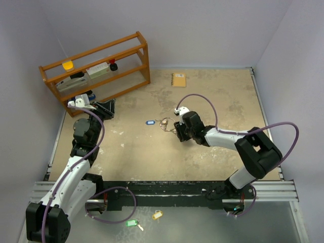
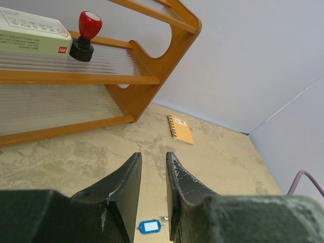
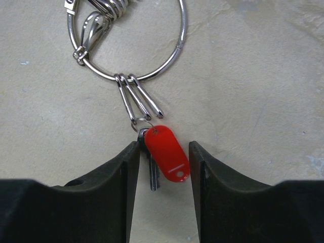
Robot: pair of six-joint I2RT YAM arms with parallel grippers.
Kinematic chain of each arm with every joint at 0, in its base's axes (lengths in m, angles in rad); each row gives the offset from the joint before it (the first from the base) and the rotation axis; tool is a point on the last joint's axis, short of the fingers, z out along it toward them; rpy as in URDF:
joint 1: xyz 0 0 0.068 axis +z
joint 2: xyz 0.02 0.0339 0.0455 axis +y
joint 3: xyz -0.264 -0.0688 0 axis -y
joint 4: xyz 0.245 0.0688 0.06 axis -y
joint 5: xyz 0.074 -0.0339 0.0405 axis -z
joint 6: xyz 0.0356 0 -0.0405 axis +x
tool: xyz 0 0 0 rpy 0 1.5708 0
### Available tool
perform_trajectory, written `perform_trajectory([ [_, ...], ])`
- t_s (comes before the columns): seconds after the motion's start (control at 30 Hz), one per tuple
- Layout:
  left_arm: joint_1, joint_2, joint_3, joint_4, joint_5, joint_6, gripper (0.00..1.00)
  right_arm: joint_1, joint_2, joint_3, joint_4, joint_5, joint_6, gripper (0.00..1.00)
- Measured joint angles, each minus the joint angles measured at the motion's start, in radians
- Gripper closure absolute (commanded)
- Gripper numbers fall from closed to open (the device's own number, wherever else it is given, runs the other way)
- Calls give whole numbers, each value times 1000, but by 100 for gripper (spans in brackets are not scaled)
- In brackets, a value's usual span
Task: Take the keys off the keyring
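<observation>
Top view: keyring (image 1: 166, 124) lies flat on the desk (image 1: 217, 96). Blue-tagged key (image 1: 150, 122) just left of it; cannot tell if linked. Right end effector (image 1: 177, 130) just beside the keyring; left end effector (image 1: 105, 108) well apart, far left.

Left wrist: fingers narrowly parted, released, grasping nothing.

Right wrist: red-tagged key (image 3: 167, 152) clipped to the keyring, lying between the released fingers.

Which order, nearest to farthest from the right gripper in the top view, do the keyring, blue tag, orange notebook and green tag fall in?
From the right gripper:
1. keyring, right at its fingertips.
2. blue tag, just left of the keyring.
3. orange notebook, well behind, toward the back.
4. green tag, at the near edge, left of centre.
</observation>
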Motion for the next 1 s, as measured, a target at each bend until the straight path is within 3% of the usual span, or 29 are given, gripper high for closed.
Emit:
perform_trajectory([
  [0.5, 0, -6, -2, -1, -19, 0, 77, 29, 82, 83, 5, 1, 1, 56],
  [0.67, 0, -6, -2, -3, -19, 0, 77, 28, 96, 92, 14, 1, 3, 73],
  [0.83, 0, -7, -2, -4, -23, 0, 77, 28, 132, 126, 23, 1, 11, 99],
  [1.0, 0, -8, -2, -4, -29, 1, 77, 30, 140, 138, 19, 3, 17, 100],
])
